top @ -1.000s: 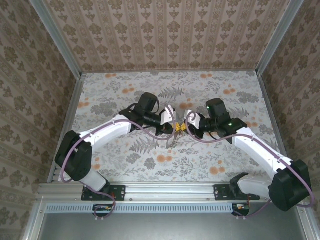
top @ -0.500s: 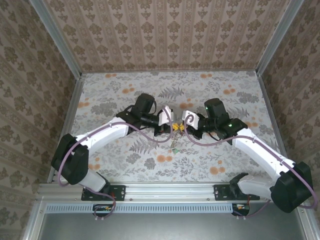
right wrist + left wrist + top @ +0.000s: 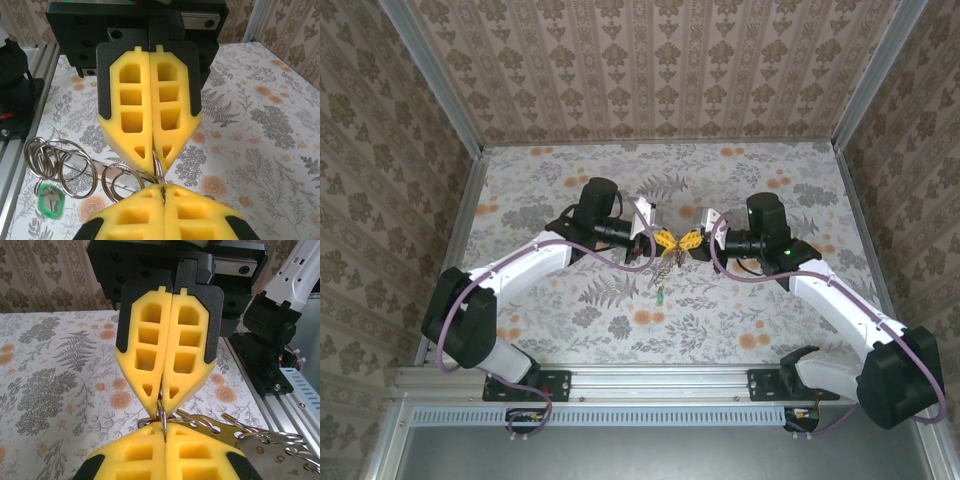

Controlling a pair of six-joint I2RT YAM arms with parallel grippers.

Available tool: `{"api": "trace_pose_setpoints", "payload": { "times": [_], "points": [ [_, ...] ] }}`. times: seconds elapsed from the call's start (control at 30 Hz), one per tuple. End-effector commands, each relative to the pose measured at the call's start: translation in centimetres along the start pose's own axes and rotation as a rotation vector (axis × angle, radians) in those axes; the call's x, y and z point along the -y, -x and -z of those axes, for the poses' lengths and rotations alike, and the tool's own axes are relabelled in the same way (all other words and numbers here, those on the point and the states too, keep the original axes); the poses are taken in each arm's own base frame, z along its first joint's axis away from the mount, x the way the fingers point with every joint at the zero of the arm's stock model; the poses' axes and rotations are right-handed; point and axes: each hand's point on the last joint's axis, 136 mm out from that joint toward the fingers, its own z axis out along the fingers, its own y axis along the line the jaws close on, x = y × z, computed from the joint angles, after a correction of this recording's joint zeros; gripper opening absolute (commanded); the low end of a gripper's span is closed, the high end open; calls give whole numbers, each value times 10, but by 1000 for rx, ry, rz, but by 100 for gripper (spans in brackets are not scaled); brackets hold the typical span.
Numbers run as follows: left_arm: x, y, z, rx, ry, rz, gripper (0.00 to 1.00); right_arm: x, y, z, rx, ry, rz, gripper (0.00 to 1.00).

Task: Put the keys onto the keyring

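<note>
My left gripper (image 3: 667, 240) and right gripper (image 3: 689, 241) meet tip to tip above the middle of the table. Both are shut on the same thin silver ring of the keyring (image 3: 666, 268), whose other links hang below them. In the left wrist view my own yellow fingertips (image 3: 150, 437) pinch the ring (image 3: 161, 412) from below, and the right gripper's pads (image 3: 150, 365) hold it from above. In the right wrist view the ring (image 3: 158, 172) stands edge-on between the two pairs of pads. Several linked rings (image 3: 60, 165) trail left, with a green-headed key (image 3: 50, 206) on them. That key (image 3: 661, 296) dangles lowest.
The floral-patterned table (image 3: 760, 310) has walls on three sides and a metal rail (image 3: 660, 382) along the near edge. A flat metal strip with holes (image 3: 240, 432) runs right from the held ring. The right arm's base (image 3: 265, 350) stands close by.
Both grippers have risen and moved slightly towards the back, turning so their yellow pads face up. The keyring still hangs beneath them, with the green key dangling.
</note>
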Motion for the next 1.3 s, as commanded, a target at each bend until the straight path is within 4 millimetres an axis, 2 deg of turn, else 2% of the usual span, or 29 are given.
{"api": "trace_pose_setpoints", "payload": {
  "times": [0.0,0.07,0.17,0.23,0.3,0.53,0.57,0.63,0.67,0.9,1.27],
  "points": [
    [10,20,-4,48,-46,-45,0,8,9,-1,22,-15,7,0],
    [4,10,-4,2,-11,-38,0,10,7,0,1,-23,9,0],
    [-4,-5,-5,-75,36,-14,11,11,2,1,-51,-36,15,0],
    [-6,-13,-6,-121,36,10,16,10,-1,2,-94,-38,39,0],
    [-6,-21,-7,-171,34,28,17,8,-3,2,-134,-35,63,0],
    [-9,-28,-12,-232,57,5,19,1,-1,0,-211,-17,126,0],
    [-9,-27,-13,-236,55,3,16,0,0,0,-221,-20,139,0],
    [-8,-27,-14,-244,45,0,3,-1,3,-1,-223,-21,154,0],
    [-7,-27,-14,-245,44,-1,0,-1,4,-1,-220,-20,156,0],
    [-4,-13,-11,-156,24,-11,0,-2,4,-1,-183,-41,157,0],
    [3,15,-2,33,-18,-47,0,4,-8,-5,-19,-31,10,16]
  ]
}}
